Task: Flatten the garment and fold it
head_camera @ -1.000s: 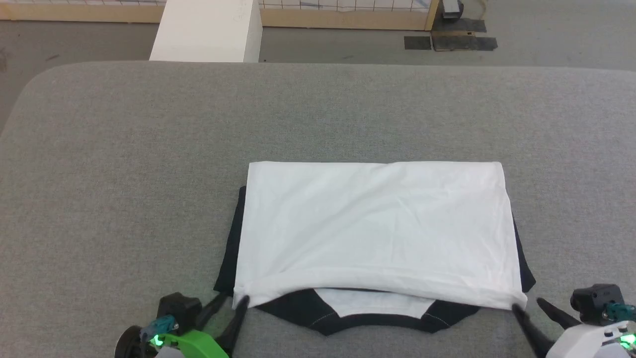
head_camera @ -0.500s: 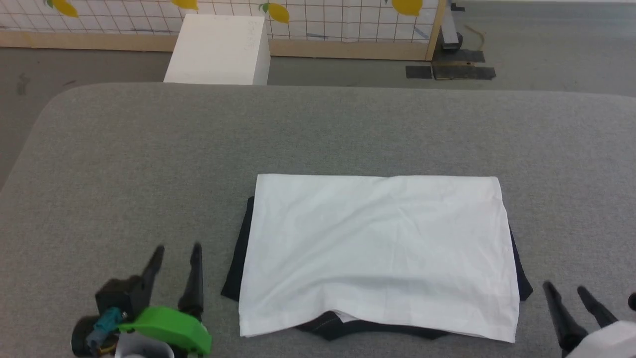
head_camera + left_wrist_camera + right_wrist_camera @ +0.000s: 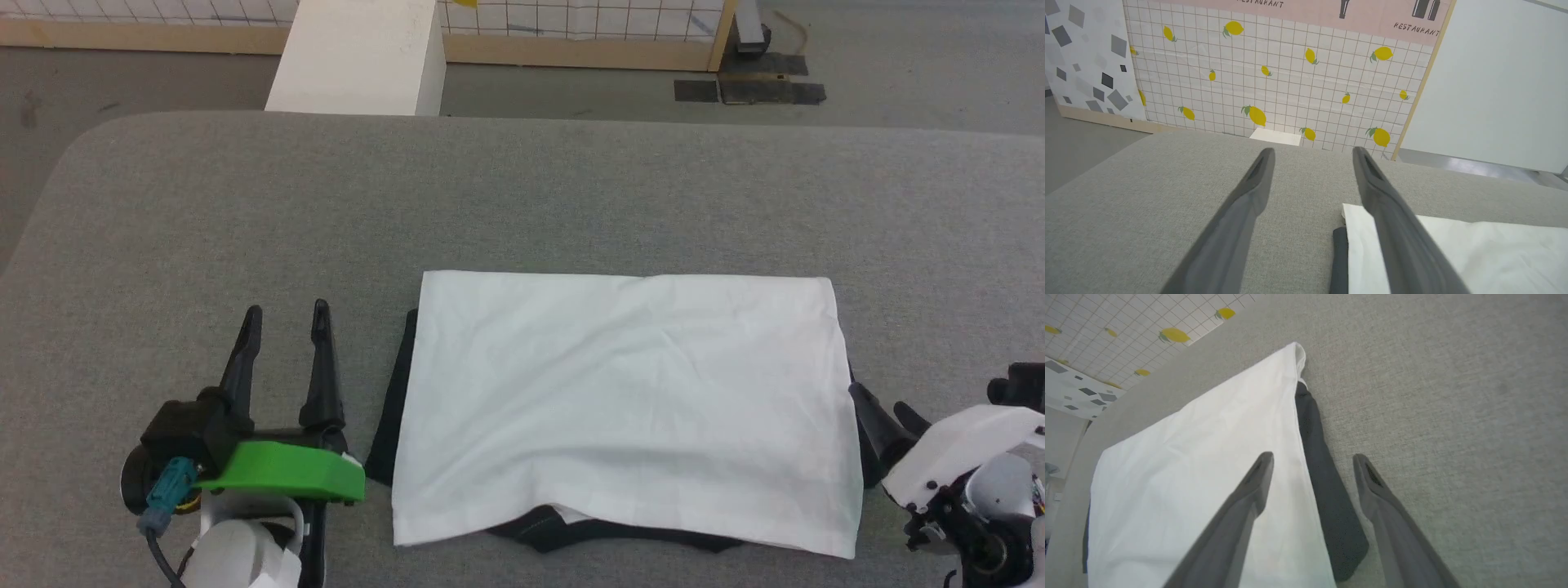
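L gripper (image 3: 286, 309): wide open, nothing in it. Sits over bare table just left of the shirt, not touching it afaict.
R gripper (image 3: 880, 398): also wide open + empty, right at the shirt's right edge. Wrist cam has one finger over the white and the other over table, w/ a black strip between. Contact? Can't tell.
Table (image 3: 522, 188): grey fabric top, prob grippy. If anything gets dragged, the bottom layer could stick while the top one slides.
Shirt (image 3: 629, 400): near-middle of table, between the two grippers, folded into a white rectangle. Looks mostly done imo, maybe one more fold to go. Soft stuff, so layers will shift easy.
Sleeves (image 3: 397, 392): black edges poke out past the white on both sides. Risk: the R finger snags that strip when it moves and pulls the stack crooked.
Neckline (image 3: 555, 535): black curve peeks out under the near hem, and the hem sits uneven there. Risk: a corner pinch grabs the top layer only, so the fold opens up or the collar gets dragged further out.
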Controlling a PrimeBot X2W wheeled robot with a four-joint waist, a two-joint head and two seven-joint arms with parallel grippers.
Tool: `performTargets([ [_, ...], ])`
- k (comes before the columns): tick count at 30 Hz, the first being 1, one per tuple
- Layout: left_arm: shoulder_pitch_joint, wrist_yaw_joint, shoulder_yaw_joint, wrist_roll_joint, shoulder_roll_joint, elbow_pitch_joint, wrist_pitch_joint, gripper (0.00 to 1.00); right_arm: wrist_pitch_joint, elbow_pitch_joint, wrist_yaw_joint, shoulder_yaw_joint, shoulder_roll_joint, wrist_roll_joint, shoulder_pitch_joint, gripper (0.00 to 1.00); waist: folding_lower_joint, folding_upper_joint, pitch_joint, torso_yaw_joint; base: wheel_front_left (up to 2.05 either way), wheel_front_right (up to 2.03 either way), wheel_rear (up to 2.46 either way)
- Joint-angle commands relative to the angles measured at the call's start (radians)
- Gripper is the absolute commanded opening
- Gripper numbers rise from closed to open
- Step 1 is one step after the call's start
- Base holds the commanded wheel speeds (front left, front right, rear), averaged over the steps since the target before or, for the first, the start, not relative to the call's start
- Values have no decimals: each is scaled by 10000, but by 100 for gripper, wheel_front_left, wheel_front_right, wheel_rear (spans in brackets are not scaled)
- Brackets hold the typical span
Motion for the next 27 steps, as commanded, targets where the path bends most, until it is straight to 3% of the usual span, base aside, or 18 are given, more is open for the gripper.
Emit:
performTargets([
  [1,-234,-114,140,157,-150,36,-44,100,314,311,-13,-108,27,-147,-355,100,1,0,151,59,0,0,0],
  [13,-533,-919,874,867,-772,539,-45,100,2977,2043,-13,-66,46,-802,-1274,100,1,0,252,223,0,0,0],
  [14,-519,-956,911,897,-805,555,-45,100,3169,2117,-13,20,46,-552,-1277,90,1,0,241,230,0,0,0],
  [15,-504,-985,939,918,-828,569,-45,100,3305,2166,-13,90,47,-312,-1273,49,1,0,229,231,0,0,0],
  [17,-465,-1049,1004,963,-876,607,-45,100,3409,2127,-13,282,47,63,-1242,19,1,0,214,219,0,0,0],
  [18,-455,-1072,1025,982,-892,620,-45,100,3364,2075,-13,335,47,99,-1224,0,1,0,214,213,0,0,0],
  [27,-401,-1214,1148,1091,-984,668,-45,100,2184,1396,-13,-110,46,-513,-1145,0,1,0,160,114,0,0,0],
])
